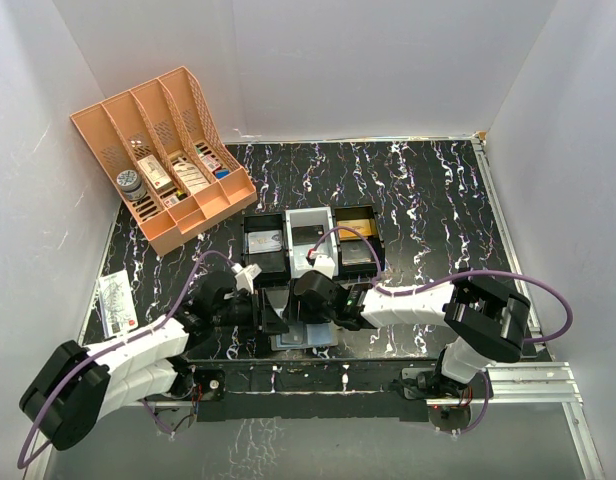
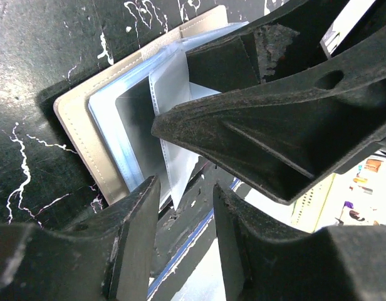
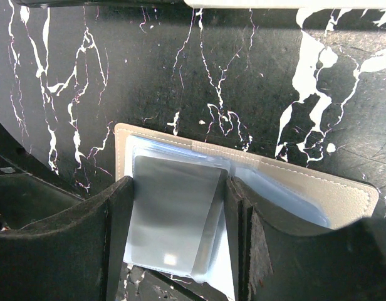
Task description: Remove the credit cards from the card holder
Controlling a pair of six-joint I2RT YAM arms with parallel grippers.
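Observation:
The card holder (image 1: 306,338) lies open near the table's front edge, its pale cover (image 3: 343,194) and clear bluish sleeves facing up. A grey credit card (image 3: 174,213) sits in a sleeve. My right gripper (image 3: 180,185) stands over it, one finger against each long side of the card; it is shut on it. In the left wrist view the holder (image 2: 74,125) and the grey card (image 2: 140,125) lie at upper left. My left gripper (image 2: 187,188) is partly open, and a clear sleeve corner (image 2: 174,194) points into its gap without being touched. The right gripper's black body (image 2: 287,106) is just above.
A black tray (image 1: 266,245), a white tray (image 1: 310,235) and another black tray (image 1: 356,240) stand side by side just behind the grippers. A peach rack (image 1: 163,150) with small boxes stands at the back left. A small packet (image 1: 116,303) lies at the left edge.

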